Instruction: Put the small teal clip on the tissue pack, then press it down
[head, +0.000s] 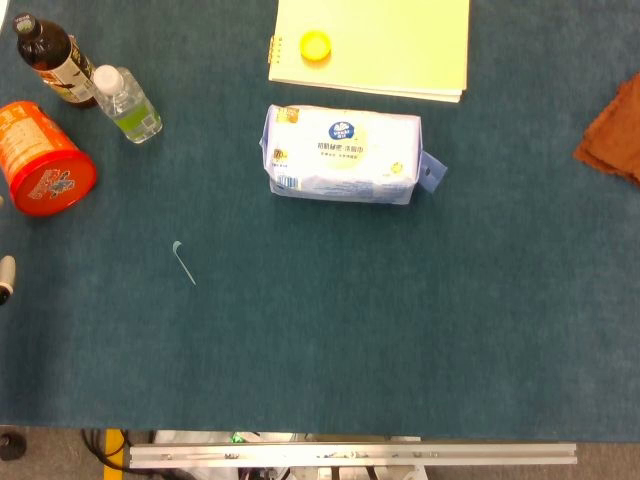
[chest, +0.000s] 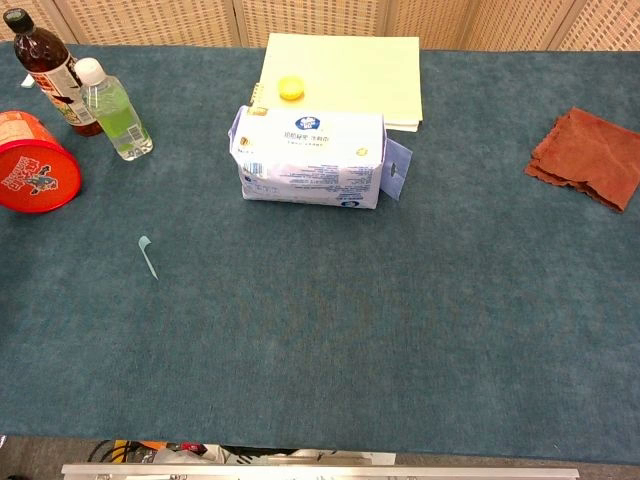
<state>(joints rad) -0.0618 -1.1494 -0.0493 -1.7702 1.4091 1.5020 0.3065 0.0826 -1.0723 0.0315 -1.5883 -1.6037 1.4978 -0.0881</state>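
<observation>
The small teal clip (head: 183, 262) (chest: 148, 257) lies flat on the teal table cloth, left of centre. The tissue pack (head: 342, 155) (chest: 311, 156), white and blue with a blue tab on its right end, lies further back and to the right of the clip, well apart from it. Nothing is on top of the pack. Neither view shows a hand that I can make out.
A yellow notebook (head: 375, 45) (chest: 345, 70) with a yellow cap (head: 316, 46) (chest: 291, 88) lies behind the pack. At the left stand a red can (head: 45, 160) (chest: 35, 175), a clear bottle (head: 127, 103) (chest: 113, 110) and a dark bottle (head: 52, 58) (chest: 45, 65). A rust cloth (head: 612, 135) (chest: 590, 157) lies at the right. A pale, dark-tipped sliver (head: 5, 276) that I cannot identify pokes in at the left edge.
</observation>
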